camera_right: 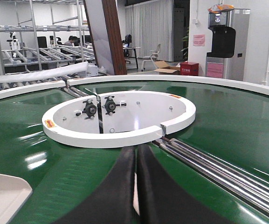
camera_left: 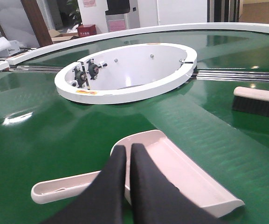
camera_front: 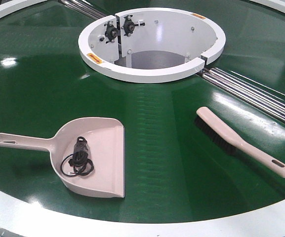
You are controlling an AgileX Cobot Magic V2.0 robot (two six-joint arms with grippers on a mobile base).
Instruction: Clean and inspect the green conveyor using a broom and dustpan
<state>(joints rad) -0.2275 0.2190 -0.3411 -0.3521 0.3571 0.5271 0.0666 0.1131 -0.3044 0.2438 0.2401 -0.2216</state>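
The dustpan (camera_front: pixel 105 143) lies on the green conveyor (camera_front: pixel 172 138) at the front left, handle pointing left, with a coiled black cord (camera_front: pixel 78 158) in its tray. The broom (camera_front: pixel 241 143) rests on the belt at the right, bristles down and handle toward the near right. Neither gripper shows in the front view. My left gripper (camera_left: pixel 128 147) is shut and points nearly level, short of the dustpan (camera_left: pixel 181 163), which shows behind its fingers in the left wrist view, holding nothing. The broom (camera_left: pixel 258 95) shows at that view's right edge. My right gripper (camera_right: pixel 135 148) is shut above the belt; a thin pale strip shows through its slit.
The white central hub (camera_front: pixel 152 74) rises behind both tools, with black fittings inside it. Steel rollers (camera_front: pixel 251 91) run from the hub to the right. The white outer rim (camera_front: pixel 132 224) bounds the near edge. A corner of the dustpan (camera_right: pixel 1 196) shows at lower left.
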